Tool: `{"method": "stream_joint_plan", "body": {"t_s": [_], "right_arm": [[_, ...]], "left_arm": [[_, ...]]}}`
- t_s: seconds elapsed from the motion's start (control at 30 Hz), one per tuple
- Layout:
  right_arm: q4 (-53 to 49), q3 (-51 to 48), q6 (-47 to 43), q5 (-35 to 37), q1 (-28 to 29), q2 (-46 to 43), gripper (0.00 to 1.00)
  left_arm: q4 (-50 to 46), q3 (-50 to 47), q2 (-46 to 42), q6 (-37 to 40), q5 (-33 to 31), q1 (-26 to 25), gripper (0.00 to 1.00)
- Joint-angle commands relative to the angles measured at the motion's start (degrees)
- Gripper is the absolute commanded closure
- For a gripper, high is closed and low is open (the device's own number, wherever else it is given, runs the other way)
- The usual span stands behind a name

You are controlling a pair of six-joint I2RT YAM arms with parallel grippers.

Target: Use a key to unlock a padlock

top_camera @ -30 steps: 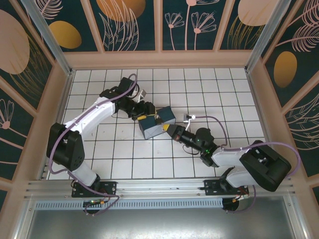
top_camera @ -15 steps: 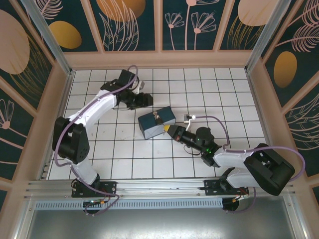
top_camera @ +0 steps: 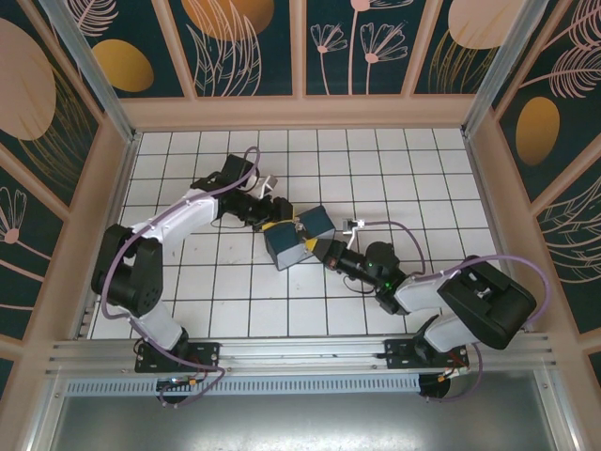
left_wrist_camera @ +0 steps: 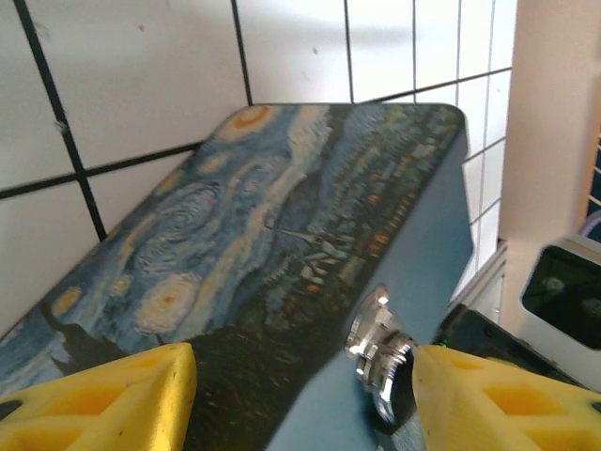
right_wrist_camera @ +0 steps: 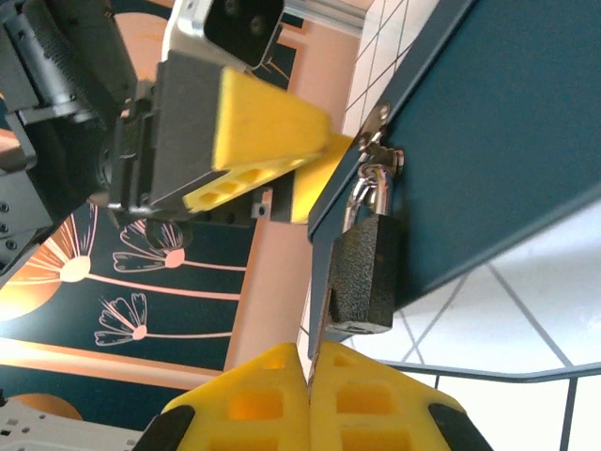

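From above, one blue box (top_camera: 299,235) sat on the white-tiled table (top_camera: 216,291) inside floral walls (top_camera: 244,47). Left wrist: left pincer (left_wrist_camera: 302,376) spread, straddling the box. Right wrist: one padlock (right_wrist_camera: 362,277) hung from the box; right pincer (right_wrist_camera: 310,399) clenched one key (right_wrist_camera: 315,334) beside it.

White gridded tile tabletop (top_camera: 207,282), blue swirly-print box (top_camera: 293,246) lying near its middle

The worktop (top_camera: 188,282) is laid out in white tiles with thin black lines, brightly and evenly lit. A pale wooden frame (top_camera: 300,111) runs round it. Above it lean dark teal wall panels (top_camera: 254,47), painted with line-drawn flowers and orange and peach discs (top_camera: 122,64). Silvery metal posts (top_camera: 89,66) stand at the back corners, and a metal rail (top_camera: 300,352) crosses the near edge.
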Motion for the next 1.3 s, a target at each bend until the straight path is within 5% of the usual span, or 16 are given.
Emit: {"method": "stream_joint_plan", "body": {"t_s": [0.0,0.33,0.63,0.87,1.07,1.27], "right_arm": [[-1.17,-2.08,-0.26,1.42,0.18,-4.45,1.0],[-6.25,-2.38,-5.81,-10.77,-10.56,-10.0,1.0],[-7.77,-6.13,-2.06,-15.11,-8.78,-15.81,1.0],[3.77,-7.09,1.47,-16.26,-8.52,-7.51,1.0],[16.26,-6.05,5.9,-15.7,-7.2,1.99,1.0],[16.5,-5.36,5.8,-12.15,-4.38,3.09,1.0]], "left_arm": [[1.89,-1.23,-2.66,-3.0,3.27,-0.08,0.37],[3.93,-5.55,-6.29,-8.59,6.45,-0.58,0.38],[-7.88,9.16,0.76,5.54,-12.27,-0.88,0.39],[-10.45,10.65,2.09,12.73,-16.86,-4.87,0.3],[-10.37,8.78,1.25,11.66,-17.18,-4.86,0.29],[-8.03,6.84,-0.03,8.75,-15.99,-4.87,0.29]]}}
